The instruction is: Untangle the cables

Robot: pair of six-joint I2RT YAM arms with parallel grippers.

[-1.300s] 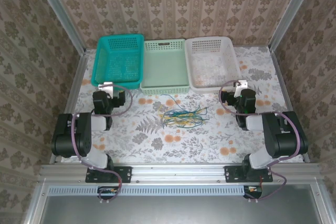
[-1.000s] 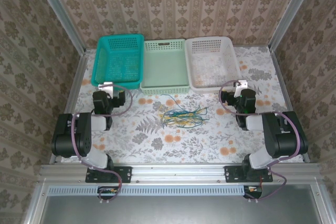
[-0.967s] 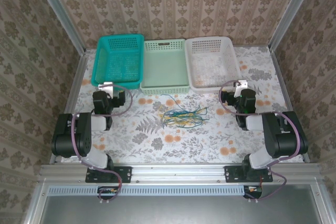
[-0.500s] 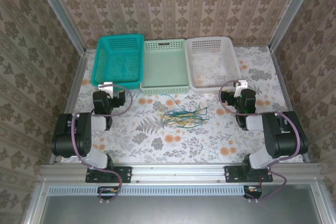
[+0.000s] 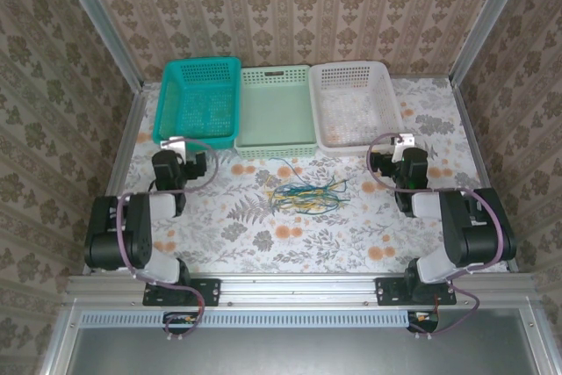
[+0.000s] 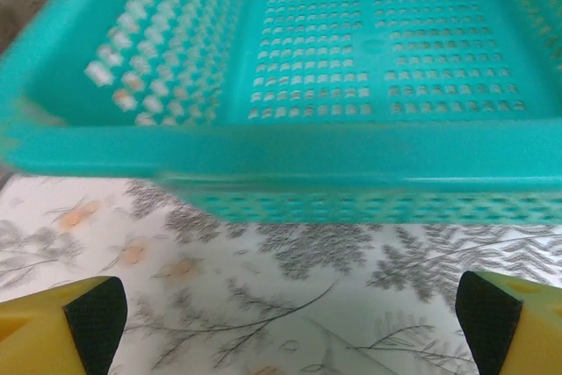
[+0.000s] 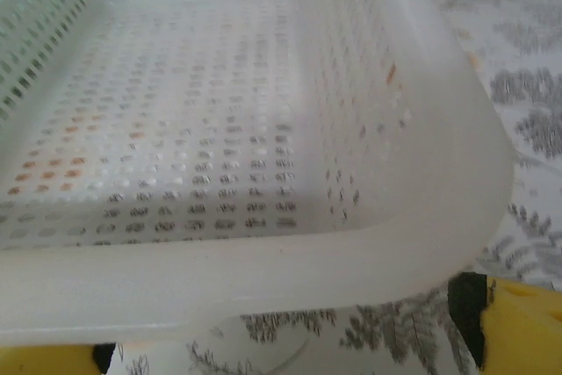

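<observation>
Top view: tangled yellow/blue/green cables (image 5: pixel 303 191) loose on the floral table (image 5: pixel 228 236), just on the near side of the mint-green basket (image 5: pixel 277 150); left gripper (image 5: pixel 178 145) near-left of that basket by the teal basket (image 5: pixel 198 64), right gripper (image 5: pixel 399 143) near-right of it by the white basket (image 5: pixel 351 66), both well clear of the cables. Left wrist: yellow fingers (image 6: pixel 48 329) spread wide at the frame corners, nothing between, teal basket's near rim straight ahead. Right wrist: fingers (image 7: pixel 525 322) likewise wide apart and empty, white basket's near rim close in front.

The floral table (image 5: pixel 290 248) carries a teal basket (image 5: pixel 195 140), a green basket (image 5: pixel 275 149), a white basket (image 5: pixel 360 145) and, nearer, tangled cables (image 5: pixel 303 192).
</observation>
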